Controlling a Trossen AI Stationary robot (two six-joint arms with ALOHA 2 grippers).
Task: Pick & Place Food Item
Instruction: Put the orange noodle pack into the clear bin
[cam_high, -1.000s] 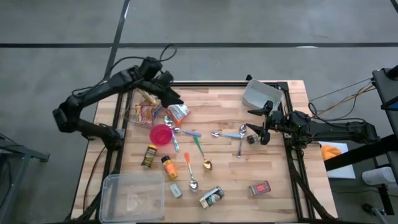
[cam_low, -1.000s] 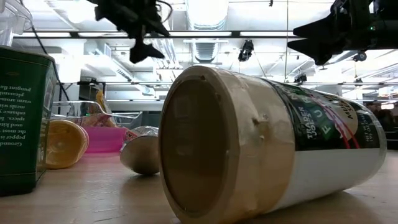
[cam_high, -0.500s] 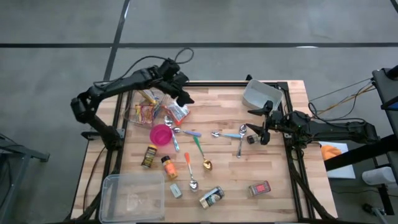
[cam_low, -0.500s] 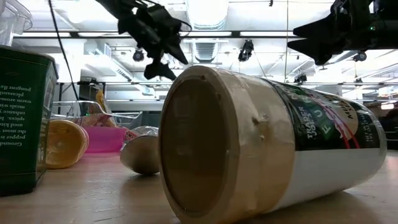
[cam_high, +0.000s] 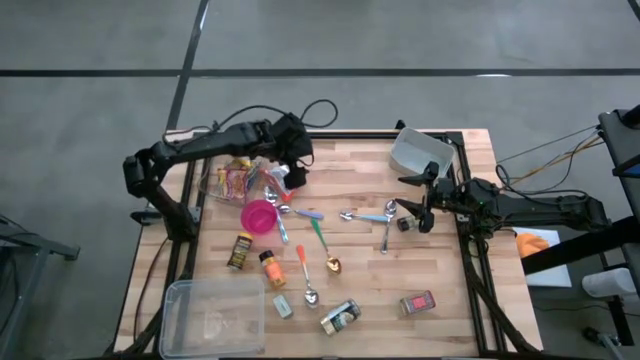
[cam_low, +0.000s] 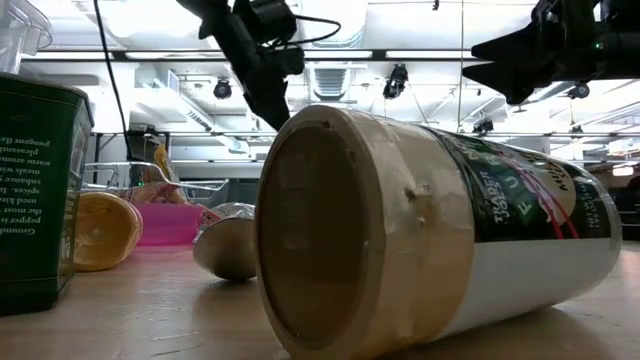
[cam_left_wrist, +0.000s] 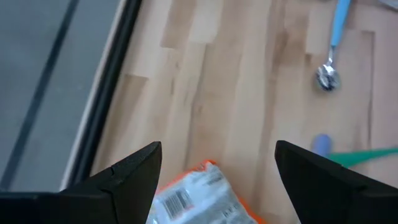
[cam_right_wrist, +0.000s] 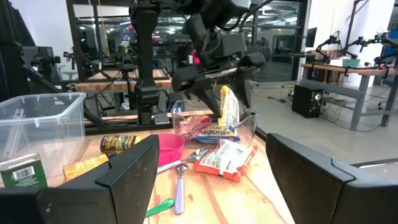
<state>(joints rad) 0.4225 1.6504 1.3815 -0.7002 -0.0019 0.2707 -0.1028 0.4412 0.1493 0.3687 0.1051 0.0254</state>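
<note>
While the snack packet (cam_high: 287, 181) lies flat on the wooden table (cam_high: 440, 250) in the upper left part of the high view, orange at its edges with a white printed face, my left claw (cam_high: 297, 168) hangs right above it with its fingers spread wide and nothing between them. In my left wrist view the packet (cam_left_wrist: 202, 198) shows at the bottom middle of the frame, between my two dark fingers (cam_left_wrist: 127, 180), and I cannot tell for sure that they are clear of it.

Just left of the packet in the high view sits a clear bin (cam_high: 228, 178) holding more wrapped snacks, and below it a pink bowl (cam_high: 259, 216). Spoons (cam_high: 322, 248) with coloured handles lie scattered across the middle of the table. Toward the lower left are a small dark jar (cam_high: 240, 252), an orange bottle (cam_high: 271, 270) and an empty clear tub (cam_high: 213, 315); a green tin (cam_high: 341, 317) lies at the bottom middle and a red packet (cam_high: 417, 302) at the lower right.

My right claw (cam_high: 414, 211) waits at the right side of the table, fingers also wide apart and empty, with a grey bin (cam_high: 420, 152) above it in the upper right.
</note>
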